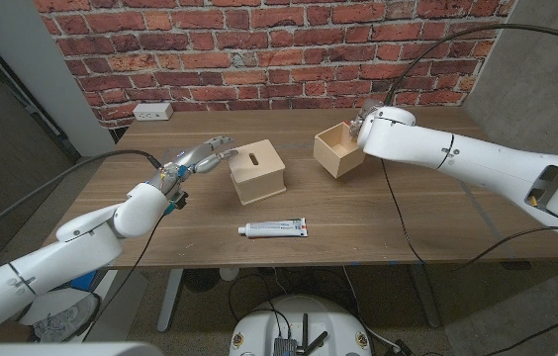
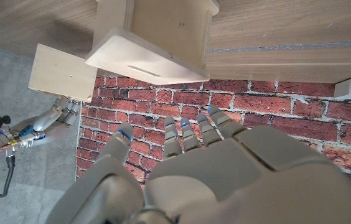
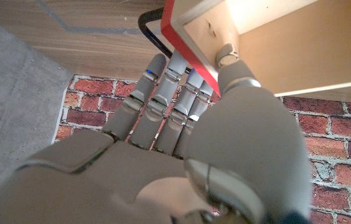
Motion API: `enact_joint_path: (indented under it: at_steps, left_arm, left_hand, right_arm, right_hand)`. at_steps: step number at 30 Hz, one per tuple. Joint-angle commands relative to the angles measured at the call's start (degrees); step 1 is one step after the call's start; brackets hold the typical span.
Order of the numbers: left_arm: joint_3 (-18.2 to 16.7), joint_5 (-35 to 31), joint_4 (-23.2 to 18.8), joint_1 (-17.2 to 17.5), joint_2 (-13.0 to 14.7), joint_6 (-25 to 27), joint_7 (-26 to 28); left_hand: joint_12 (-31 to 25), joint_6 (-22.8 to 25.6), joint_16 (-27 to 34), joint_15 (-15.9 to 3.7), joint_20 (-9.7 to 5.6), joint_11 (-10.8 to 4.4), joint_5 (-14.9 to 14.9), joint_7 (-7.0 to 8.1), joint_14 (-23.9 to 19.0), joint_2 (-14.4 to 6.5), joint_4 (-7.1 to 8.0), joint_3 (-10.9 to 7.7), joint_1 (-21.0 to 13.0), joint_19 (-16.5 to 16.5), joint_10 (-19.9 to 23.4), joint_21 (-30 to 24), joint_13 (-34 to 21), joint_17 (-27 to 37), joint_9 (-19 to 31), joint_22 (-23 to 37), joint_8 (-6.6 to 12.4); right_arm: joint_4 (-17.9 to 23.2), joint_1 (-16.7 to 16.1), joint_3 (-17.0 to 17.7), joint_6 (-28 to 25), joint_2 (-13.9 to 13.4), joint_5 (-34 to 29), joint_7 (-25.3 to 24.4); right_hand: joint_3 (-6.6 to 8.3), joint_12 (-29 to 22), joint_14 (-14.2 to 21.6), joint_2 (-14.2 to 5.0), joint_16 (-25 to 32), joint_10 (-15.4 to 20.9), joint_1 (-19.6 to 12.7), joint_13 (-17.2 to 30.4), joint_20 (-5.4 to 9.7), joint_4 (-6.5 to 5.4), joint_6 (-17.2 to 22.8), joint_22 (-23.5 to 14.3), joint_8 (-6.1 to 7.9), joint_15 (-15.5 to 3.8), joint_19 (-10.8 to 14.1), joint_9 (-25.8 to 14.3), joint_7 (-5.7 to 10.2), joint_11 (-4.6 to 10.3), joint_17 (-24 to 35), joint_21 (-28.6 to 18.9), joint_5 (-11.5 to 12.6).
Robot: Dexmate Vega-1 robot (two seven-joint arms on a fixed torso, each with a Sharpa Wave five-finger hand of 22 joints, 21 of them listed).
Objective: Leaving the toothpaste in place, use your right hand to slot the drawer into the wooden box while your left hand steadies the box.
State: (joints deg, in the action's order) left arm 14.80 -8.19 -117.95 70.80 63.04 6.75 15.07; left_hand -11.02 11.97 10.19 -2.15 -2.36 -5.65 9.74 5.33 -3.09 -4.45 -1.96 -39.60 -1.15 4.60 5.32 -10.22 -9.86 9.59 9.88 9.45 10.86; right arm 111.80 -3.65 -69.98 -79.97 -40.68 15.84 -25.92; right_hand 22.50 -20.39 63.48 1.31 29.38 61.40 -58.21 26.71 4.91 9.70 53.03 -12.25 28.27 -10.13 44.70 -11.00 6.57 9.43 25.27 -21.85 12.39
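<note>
**Head view first: drawer gripped, box unsteadied**

Head view — the wooden box (image 1: 258,171), with a slot in its lid, stands mid-table. The drawer (image 1: 338,149), an open-topped plywood tray, sits well apart from it toward the robot's right, tilted on the table or just above it (cannot tell which). The right hand (image 1: 365,128) is at the drawer's far corner. The left hand (image 1: 200,156) hovers just beside the box's left face, fingers extended and apart, not clearly touching. The toothpaste (image 1: 273,229) lies near the table's front edge, between the two arms, clear of both.

Left wrist view — the left hand's fingers (image 2: 191,132) are spread and carry nothing; the box sits beyond them with a gap showing.

Right wrist view — the right hand's fingers (image 3: 177,93) and thumb pinch the drawer's wall, where a red edge shows.

Handling judgement: thin plywood, so light and stiff, not fragile. Smooth faces could slip under a corner pinch, and the tray may swing. A hold across the end wall seems better for pushing it in square. The box, equally light, will likely slide unless braced on the side opposite the opening (which face is open I cannot tell).
</note>
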Motion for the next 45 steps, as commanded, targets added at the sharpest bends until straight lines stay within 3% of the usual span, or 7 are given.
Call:
enact_joint_path:
  at_steps: [1, 7, 13, 24, 35, 45]
  left_arm:
    - [1.1, -8.9, -0.4, 0.2, 2.4, 0.1, -0.7]
    - [1.1, -10.6, 0.1, 0.5, 2.3, -0.9, -0.3]
    - [1.3, -12.2, 0.2, 0.3, 2.9, -1.8, -1.4]
    - [2.5, -17.6, -0.2, 0.1, 3.1, -1.7, -1.2]
    - [3.9, -21.8, 0.0, -0.7, 3.5, -1.9, -2.6]
    - [4.2, -23.1, -0.4, -0.6, 3.9, -0.6, -4.6]
  left_hand:
    - [-0.2, 0.2, 0.1, -6.16, -6.67, -0.5, 0.3, 0.41, -0.5, -3.0, 0.29, -0.12, 0.5, -0.2, -0.1, 0.0, -0.2, 0.1, 0.1, 0.2, 0.0]
    - [-0.1, -0.1, 0.0, -6.22, -6.87, -0.55, 0.3, 0.51, -0.6, -3.0, 0.31, -0.16, 0.5, -0.3, -0.1, -0.1, -0.2, 0.0, 0.1, 0.2, -0.17]
    - [-0.1, 0.0, 0.0, -6.22, -7.04, -0.73, 0.3, 0.61, -0.6, -3.0, 0.33, -0.2, 0.4, -0.3, 0.0, -0.1, -0.2, 0.0, 0.1, 0.2, -0.15]
    - [0.0, 0.0, -0.1, -6.36, -7.41, -0.98, 0.3, 0.7, -0.4, -3.0, 0.47, -0.19, 0.5, -0.6, 0.0, -0.1, -0.2, 0.0, 0.1, 0.2, -0.16]
    - [0.2, -0.4, -0.2, -6.44, -7.76, -1.17, 0.3, 1.0, -0.3, -2.8, 0.66, -0.1, 0.6, -1.0, -0.1, -0.1, -0.2, 0.0, 0.1, 0.2, -0.29]
    - [0.2, -1.9, -0.1, -6.53, -7.73, -1.29, 0.3, 2.66, -0.1, -2.5, 1.22, 0.22, 0.9, -2.1, -0.1, 0.0, -0.2, 0.1, 0.1, 0.2, -0.68]
  right_arm:
    - [-7.3, 11.5, -9.3, 0.0, 3.5, 36.4, -28.3]
    - [-8.5, 12.2, -9.6, 0.0, 4.4, 37.9, -28.5]
    - [-10.6, 12.9, -10.1, 0.0, 5.7, 42.6, -31.8]
    - [-12.0, 12.1, -9.5, 0.0, 7.0, 44.7, -34.9]
    - [-13.7, 11.0, -8.2, 0.0, 8.8, 41.6, -33.3]
    - [-13.5, 9.9, -7.1, 0.0, 9.0, 38.8, -31.1]
  right_hand:
    - [-0.02, 0.0, 1.5, -6.58, 0.0, 1.8, -5.5, 0.2, 6.77, -0.21, 1.4, 0.0, 0.24, -3.51, -0.2, -0.2, 0.86, 1.87, 0.1, -0.4, 0.2]
    - [-0.08, 0.0, 1.5, -6.76, -0.1, 1.8, -5.3, 0.4, 6.7, -0.35, 1.2, 0.1, 0.07, -3.48, -0.2, -0.2, 0.54, 1.82, 0.2, -0.5, 0.3]
    - [-0.17, 0.2, 1.6, -6.85, -0.2, 1.6, -5.1, 0.6, 6.67, -0.39, 1.2, 0.1, 0.0, -3.49, -0.1, -0.3, 0.46, 1.79, 0.4, -0.7, 0.3]
    - [-0.27, 0.5, 1.7, -7.06, -0.5, 1.8, -4.9, 0.6, 6.65, -0.39, 1.3, 0.2, -0.16, -3.47, 0.0, -0.3, 0.13, 1.25, 0.7, -1.1, 0.3]
    - [-0.29, 0.7, 1.6, -7.23, -0.8, 1.7, -4.8, 0.8, 6.62, -0.34, 1.2, 0.3, -0.36, -3.45, 0.1, -0.3, -0.09, 1.15, 1.0, -1.4, 0.4]
    - [-0.3, 0.8, 1.6, -7.33, -1.0, 1.7, -4.8, 0.9, 6.65, -0.27, 1.1, 0.4, -0.51, -3.47, 0.1, -0.3, -0.26, 1.14, 1.2, -1.6, 0.4]
